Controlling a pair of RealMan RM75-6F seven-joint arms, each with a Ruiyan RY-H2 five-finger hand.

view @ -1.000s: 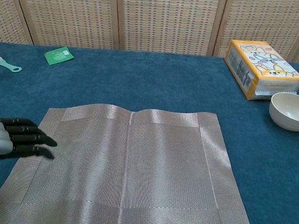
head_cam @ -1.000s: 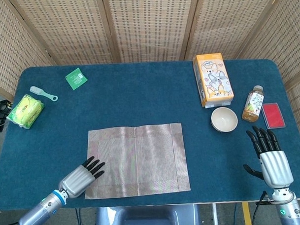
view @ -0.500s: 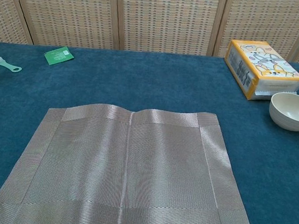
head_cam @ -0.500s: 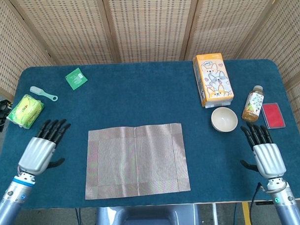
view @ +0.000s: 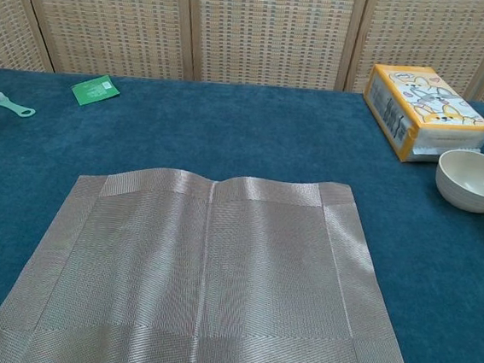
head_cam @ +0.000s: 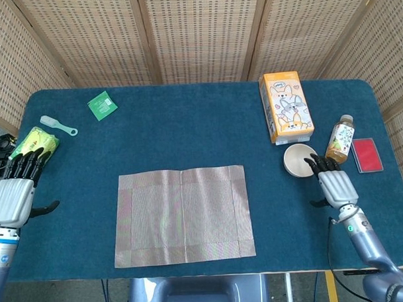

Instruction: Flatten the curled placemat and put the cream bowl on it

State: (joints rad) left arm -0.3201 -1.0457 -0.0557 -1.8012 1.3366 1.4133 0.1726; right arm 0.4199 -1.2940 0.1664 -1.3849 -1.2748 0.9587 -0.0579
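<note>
Head view: placemat (head_cam: 182, 215) flat, mid-table. Cream bowl (head_cam: 298, 159) right of it, empty. Right hand (head_cam: 333, 183) now advanced to bowl's rim, fingers spread, gripping nothing. Left hand (head_cam: 13, 194) withdrawn to table's left edge, fingers extended, empty.
</note>
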